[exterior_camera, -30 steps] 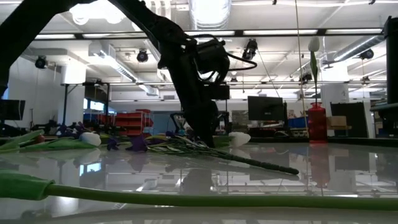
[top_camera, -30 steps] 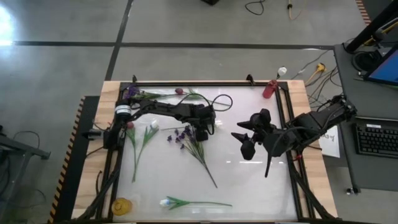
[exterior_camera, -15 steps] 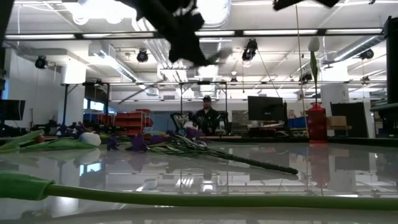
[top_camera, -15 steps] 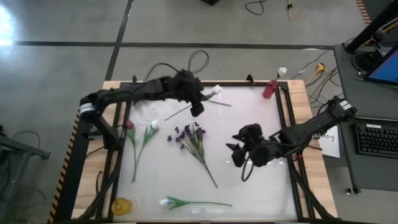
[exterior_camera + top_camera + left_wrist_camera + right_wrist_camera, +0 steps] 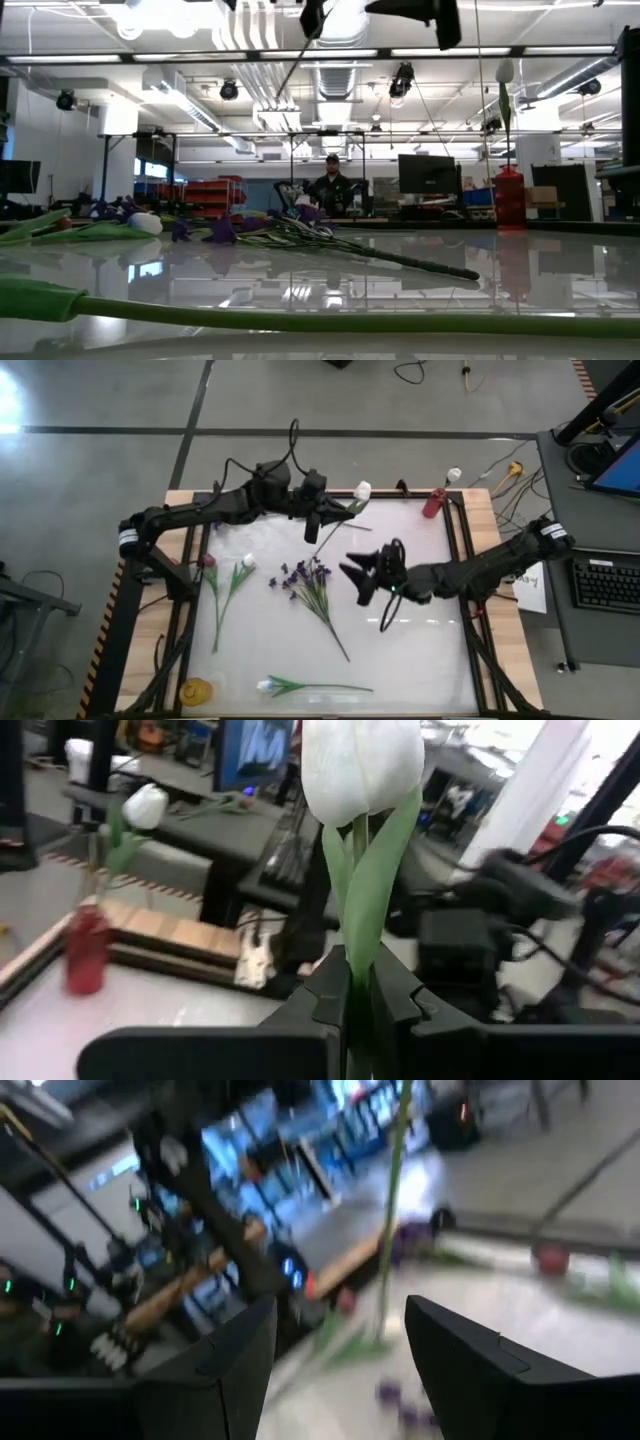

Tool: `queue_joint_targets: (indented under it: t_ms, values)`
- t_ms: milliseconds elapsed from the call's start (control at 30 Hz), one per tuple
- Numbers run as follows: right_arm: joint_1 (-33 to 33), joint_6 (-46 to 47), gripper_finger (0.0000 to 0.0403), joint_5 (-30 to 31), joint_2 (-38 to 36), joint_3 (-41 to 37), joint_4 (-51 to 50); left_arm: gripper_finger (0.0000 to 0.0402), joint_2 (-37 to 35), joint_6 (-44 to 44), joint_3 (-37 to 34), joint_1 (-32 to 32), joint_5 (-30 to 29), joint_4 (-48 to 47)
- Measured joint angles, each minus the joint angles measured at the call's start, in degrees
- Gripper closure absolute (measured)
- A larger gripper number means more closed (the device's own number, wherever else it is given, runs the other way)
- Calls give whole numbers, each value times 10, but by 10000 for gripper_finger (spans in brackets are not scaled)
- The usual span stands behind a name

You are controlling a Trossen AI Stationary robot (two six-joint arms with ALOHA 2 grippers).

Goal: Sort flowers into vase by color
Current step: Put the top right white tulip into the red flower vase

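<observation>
My left gripper (image 5: pixel 335 508) is high over the table's far middle, shut on a white tulip (image 5: pixel 360 765) whose bud (image 5: pixel 362 490) shows beside the fingers. My right gripper (image 5: pixel 352 575) hovers open over the table's middle, pointing left; the held tulip's green stem (image 5: pixel 390 1230) shows ahead of its fingers, untouched. On the table lie a purple spray (image 5: pixel 310 585), a white tulip (image 5: pixel 247 562), a pink-red bud (image 5: pixel 209 561) and another white tulip (image 5: pixel 265 685). A red vase (image 5: pixel 433 503) at the far right holds a white tulip (image 5: pixel 505 72). My left gripper pinches the tulip's stem and leaf (image 5: pixel 356 982) between its two fingers, a short way below the bud. The fingers lie level and cross the stem. The bud stands above the fingers, the lower stem (image 5: pixel 290 62) slants down below them, and the whole flower is lifted clear of the table.
A yellow object (image 5: pixel 195 688) lies at the near left corner. A black frame (image 5: pixel 455 550) borders the white tabletop. A person (image 5: pixel 331 185) stands in the room far behind the table. The table's near right part is bare.
My left gripper has risen from the table's middle with the white tulip, gone toward the far edge, and tipped from pointing down to level; the tulip is now lifted clear. My right gripper has sunk and moved toward the table's left, staying open.
</observation>
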Motion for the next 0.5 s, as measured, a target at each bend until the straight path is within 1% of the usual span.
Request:
queue_joint_targets:
  t_ms: [33,133,267,500]
  values:
    - [-9,-19,188,0,0,1,14,402,2,-7,0,-4,0,16]
    - [-32,-54,188,-6,0,18,11,402,3,-24,0,-16,7,56]
    - [-58,-73,188,-52,0,46,-10,402,3,-31,0,-34,14,99]
    - [-62,-192,171,-64,-8,116,-22,401,2,-33,0,-45,13,125]
